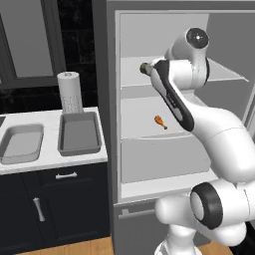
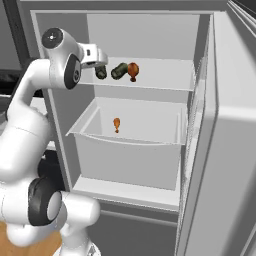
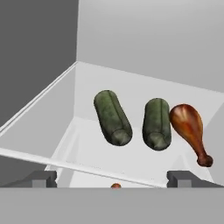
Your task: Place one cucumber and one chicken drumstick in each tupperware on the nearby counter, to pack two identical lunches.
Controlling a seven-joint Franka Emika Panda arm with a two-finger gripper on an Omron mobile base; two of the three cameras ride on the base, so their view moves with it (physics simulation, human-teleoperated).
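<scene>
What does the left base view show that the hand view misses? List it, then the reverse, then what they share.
Left base view alone: the two tupperware, a lighter one and a darker one, on the counter, and a paper towel roll.
Hand view alone: one of the two cucumbers beside a second drumstick, with the open gripper.
Both: the fridge shelf, the lower drumstick, and the end of the other cucumber.

Two dark green cucumbers; reddish-brown drumstick; grey tupperware; white counter.

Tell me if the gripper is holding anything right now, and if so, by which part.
Nothing is held. The gripper is open in front of the fridge shelf, short of the two cucumbers and the chicken drumstick lying there.
</scene>
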